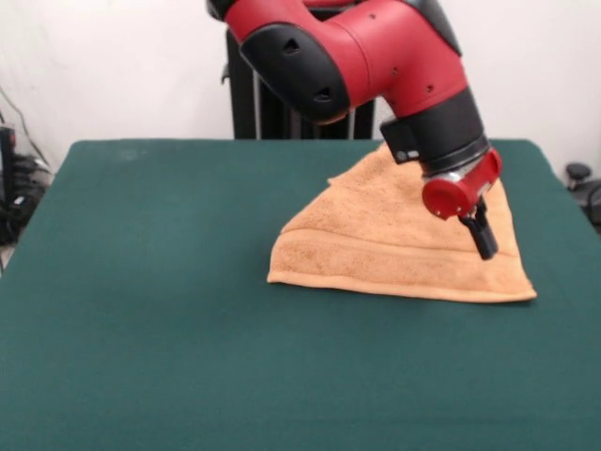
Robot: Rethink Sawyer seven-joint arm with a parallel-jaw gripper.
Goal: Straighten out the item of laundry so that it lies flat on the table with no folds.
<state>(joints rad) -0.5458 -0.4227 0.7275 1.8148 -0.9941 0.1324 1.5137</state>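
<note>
The orange-tan terry towel (376,240) lies folded over on the dark green table (169,310), right of centre, in a rough triangle with a doubled front edge and a woven band along it. Its white tag is hidden. My red and black arm comes down from the top, and my gripper (483,238) hangs over the towel's right part, its black tips just above or touching the cloth. The fingers look close together with nothing visibly pinched between them.
The robot's black pedestal (254,103) stands behind the table's far edge. Dark cables and gear (14,188) sit off the table's left side, and a small black object (577,174) off its right side.
</note>
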